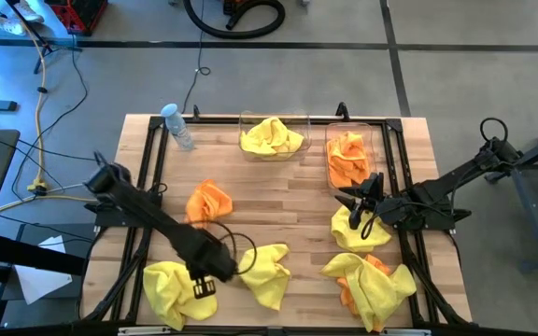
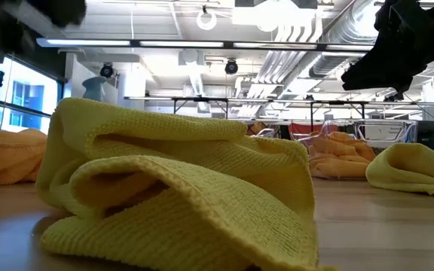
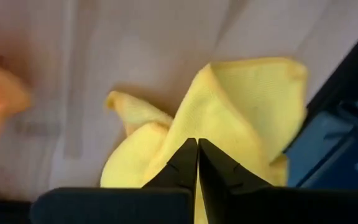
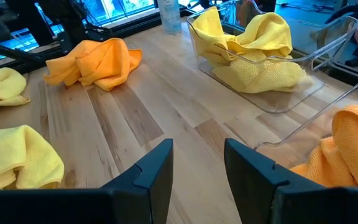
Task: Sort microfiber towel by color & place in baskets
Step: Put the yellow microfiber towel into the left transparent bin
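Note:
My left gripper (image 1: 204, 277) (image 3: 197, 142) is shut at the near left, above the right part of a yellow towel (image 1: 169, 289). My right gripper (image 1: 361, 194) (image 4: 197, 155) hovers open above a yellow towel, just in front of the clear basket (image 1: 370, 140) holding an orange towel (image 1: 346, 157). The other basket (image 1: 247, 121) at the far edge holds a yellow towel (image 1: 271, 138). Lying loose on the table are an orange towel (image 1: 208, 201), a yellow one (image 1: 267, 271), a yellow one (image 1: 358, 229) below the right gripper, and a yellow-and-orange pile (image 1: 374, 285). My left gripper holds nothing, its shut fingers hovering over the yellow towel, coming from above and pointing down. The towel (image 3: 247, 93) lies spread on the table.
A clear bottle with a pale blue cap (image 1: 177, 126) stands at the far left corner. Black frame rails (image 1: 148, 177) run along the table's sides. Bare wood (image 1: 278, 201) lies open in the middle of the table. In the low view a yellow towel (image 2: 179, 196) fills the foreground.

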Robot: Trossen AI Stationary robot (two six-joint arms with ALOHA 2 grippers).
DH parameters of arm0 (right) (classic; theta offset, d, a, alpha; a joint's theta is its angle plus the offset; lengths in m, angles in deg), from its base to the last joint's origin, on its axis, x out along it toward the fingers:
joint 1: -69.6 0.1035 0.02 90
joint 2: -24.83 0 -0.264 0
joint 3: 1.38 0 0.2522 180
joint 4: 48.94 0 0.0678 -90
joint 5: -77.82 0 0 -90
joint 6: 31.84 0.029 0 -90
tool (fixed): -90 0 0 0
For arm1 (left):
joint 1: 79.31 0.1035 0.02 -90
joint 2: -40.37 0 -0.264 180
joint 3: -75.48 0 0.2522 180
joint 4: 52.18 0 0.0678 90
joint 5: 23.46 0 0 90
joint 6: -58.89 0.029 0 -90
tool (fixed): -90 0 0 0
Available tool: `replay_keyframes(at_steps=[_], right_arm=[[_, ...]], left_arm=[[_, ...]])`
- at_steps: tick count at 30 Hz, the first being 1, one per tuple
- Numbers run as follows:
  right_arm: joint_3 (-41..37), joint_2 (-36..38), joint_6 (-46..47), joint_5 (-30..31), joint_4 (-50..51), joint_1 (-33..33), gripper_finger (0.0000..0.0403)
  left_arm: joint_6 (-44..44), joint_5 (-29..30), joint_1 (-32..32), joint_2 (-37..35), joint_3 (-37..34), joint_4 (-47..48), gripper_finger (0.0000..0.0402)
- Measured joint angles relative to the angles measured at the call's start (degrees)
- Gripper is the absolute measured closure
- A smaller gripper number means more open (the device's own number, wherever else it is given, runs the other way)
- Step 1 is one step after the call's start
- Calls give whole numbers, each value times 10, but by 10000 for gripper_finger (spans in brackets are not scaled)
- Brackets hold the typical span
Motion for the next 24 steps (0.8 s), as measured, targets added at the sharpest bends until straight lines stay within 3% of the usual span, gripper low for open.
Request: replay_keyframes(at_steps=[5, 11, 15, 24], right_arm=[[0, 0, 1, 0, 0, 0, 266], [0, 0, 4, 0, 0, 0, 266], [0, 0, 4, -2, 0, 0, 266], [0, 0, 4, -7, 0, 0, 266]], left_arm=[[-91, 47, -6, -71, 1, 11, 401], [-149, 64, -15, -77, 0, -35, 391], [-214, 27, -14, -56, 0, -63, 359], [-254, -69, -31, 38, 0, -65, 266]])
